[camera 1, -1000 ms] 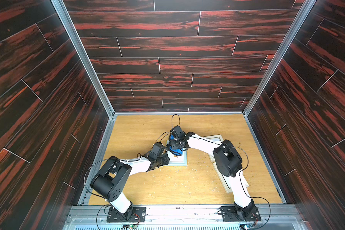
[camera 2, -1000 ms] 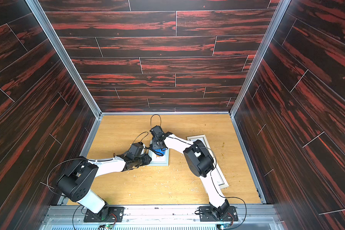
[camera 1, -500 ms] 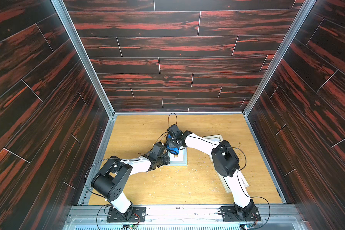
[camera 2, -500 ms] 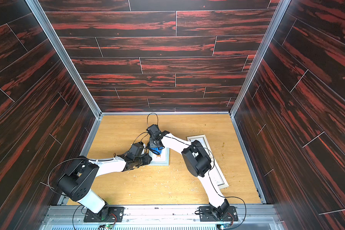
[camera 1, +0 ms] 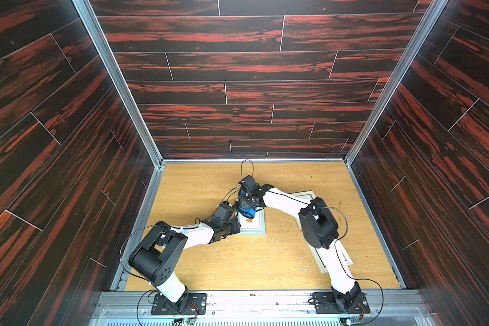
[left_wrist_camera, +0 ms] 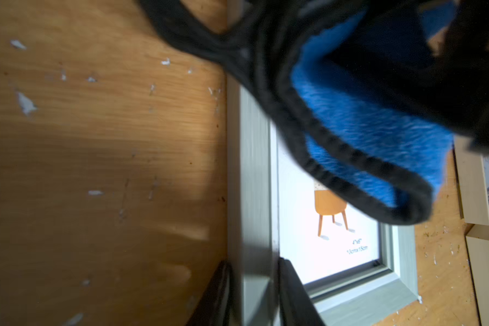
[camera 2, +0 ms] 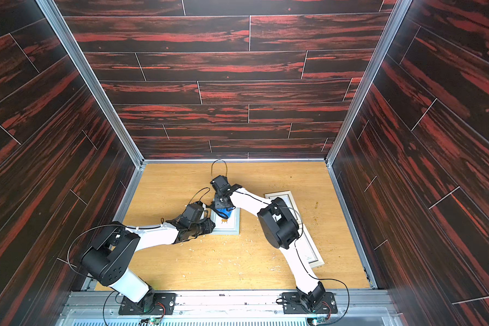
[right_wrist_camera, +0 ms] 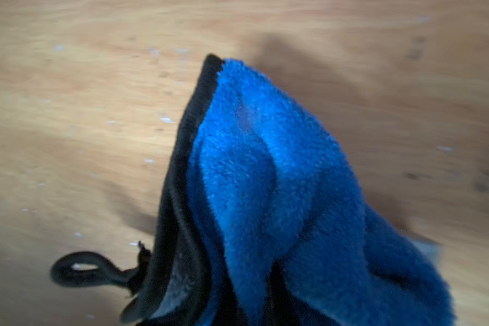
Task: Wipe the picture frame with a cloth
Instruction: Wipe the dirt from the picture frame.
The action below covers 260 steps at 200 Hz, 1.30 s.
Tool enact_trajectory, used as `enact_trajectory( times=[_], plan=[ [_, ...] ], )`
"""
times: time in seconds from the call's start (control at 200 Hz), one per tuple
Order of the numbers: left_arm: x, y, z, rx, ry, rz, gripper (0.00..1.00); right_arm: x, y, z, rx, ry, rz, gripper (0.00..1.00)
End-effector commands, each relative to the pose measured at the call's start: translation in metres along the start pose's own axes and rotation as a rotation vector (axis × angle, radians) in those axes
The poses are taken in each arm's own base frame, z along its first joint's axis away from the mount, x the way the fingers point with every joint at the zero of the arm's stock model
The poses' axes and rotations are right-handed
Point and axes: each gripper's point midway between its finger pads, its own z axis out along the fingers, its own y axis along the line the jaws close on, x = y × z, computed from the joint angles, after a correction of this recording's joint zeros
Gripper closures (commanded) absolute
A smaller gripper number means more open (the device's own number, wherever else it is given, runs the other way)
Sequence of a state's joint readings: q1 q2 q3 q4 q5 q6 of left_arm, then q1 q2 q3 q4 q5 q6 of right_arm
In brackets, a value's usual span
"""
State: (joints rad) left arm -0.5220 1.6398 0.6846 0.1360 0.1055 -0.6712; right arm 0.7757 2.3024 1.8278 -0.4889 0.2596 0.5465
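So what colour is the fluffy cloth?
The cloth is bright blue with black edging. It shows best in the right wrist view.

In both top views the right gripper buries its fingers in the blue cloth, so they cannot be seen. In the right wrist view the cloth runs off the picture's edge and hides them there too, and the bench behind it is smeared by blur. In the left wrist view the cloth covers the far part of the grey picture frame, and the small print inside is blurred. The left gripper shows only two dark fingers, cut off by the edge. The right arm hides the middle of a beige frame on the right.
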Motion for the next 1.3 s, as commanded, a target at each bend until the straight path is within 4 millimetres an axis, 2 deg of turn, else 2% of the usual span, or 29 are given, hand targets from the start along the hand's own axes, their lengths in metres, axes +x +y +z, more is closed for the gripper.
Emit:
enact_trajectory(
  times=[0.0, 0.07, 0.125, 0.17, 0.316, 0.366, 0.411, 0.471, 0.606, 0.656, 0.721, 0.787, 0.922, 1.007, 1.077, 1.233, 1.298],
  plan=[
    [0.066, 0.065, -0.001, -0.226, 0.205, -0.039, 0.71, 0.011, -0.041, 0.007, 0.116, 0.051, 0.035, 1.0],
    [0.066, 0.067, -0.001, -0.233, 0.202, -0.038, 0.71, 0.01, -0.066, 0.005, 0.132, 0.054, 0.066, 1.0],
    [0.065, 0.068, -0.002, -0.239, 0.193, -0.042, 0.71, 0.01, -0.068, 0.006, 0.079, 0.072, 0.088, 1.0],
    [0.064, 0.068, -0.001, -0.236, 0.188, -0.046, 0.71, 0.011, -0.056, 0.006, 0.034, 0.079, 0.084, 1.0],
    [0.063, 0.067, 0.0, -0.235, 0.187, -0.048, 0.71, 0.013, 0.005, 0.01, -0.039, 0.077, 0.016, 1.0],
    [0.064, 0.068, 0.0, -0.238, 0.187, -0.048, 0.71, 0.014, 0.017, 0.014, -0.039, 0.089, 0.004, 1.0],
    [0.065, 0.069, -0.001, -0.241, 0.187, -0.046, 0.71, 0.012, 0.019, 0.017, -0.027, 0.09, 0.001, 1.0],
    [0.065, 0.069, -0.003, -0.24, 0.188, -0.043, 0.7, 0.009, 0.007, 0.016, 0.028, 0.08, 0.005, 1.0],
    [0.066, 0.07, -0.004, -0.243, 0.182, -0.04, 0.7, 0.007, -0.048, 0.008, 0.131, 0.069, 0.047, 1.0],
    [0.066, 0.071, -0.004, -0.244, 0.179, -0.042, 0.7, 0.009, -0.058, 0.005, 0.112, 0.065, 0.066, 1.0],
    [0.064, 0.07, -0.003, -0.243, 0.172, -0.047, 0.7, 0.012, -0.059, 0.002, 0.089, 0.056, 0.068, 1.0],
    [0.063, 0.07, -0.003, -0.241, 0.169, -0.048, 0.7, 0.015, -0.044, 0.003, 0.038, 0.063, 0.065, 1.0],
    [0.063, 0.068, -0.001, -0.239, 0.178, -0.045, 0.7, 0.021, 0.006, 0.009, -0.047, 0.074, 0.02, 1.0],
    [0.063, 0.067, -0.001, -0.236, 0.182, -0.045, 0.7, 0.022, 0.016, 0.015, -0.033, 0.086, 0.01, 1.0],
    [0.064, 0.068, -0.001, -0.235, 0.186, -0.047, 0.7, 0.022, 0.004, 0.017, 0.008, 0.09, 0.019, 1.0],
    [0.063, 0.068, -0.002, -0.235, 0.177, -0.053, 0.7, 0.021, -0.059, 0.013, 0.103, 0.086, 0.08, 1.0],
    [0.062, 0.068, -0.002, -0.236, 0.17, -0.059, 0.7, 0.02, -0.067, 0.007, 0.098, 0.072, 0.085, 1.0]
  ],
)
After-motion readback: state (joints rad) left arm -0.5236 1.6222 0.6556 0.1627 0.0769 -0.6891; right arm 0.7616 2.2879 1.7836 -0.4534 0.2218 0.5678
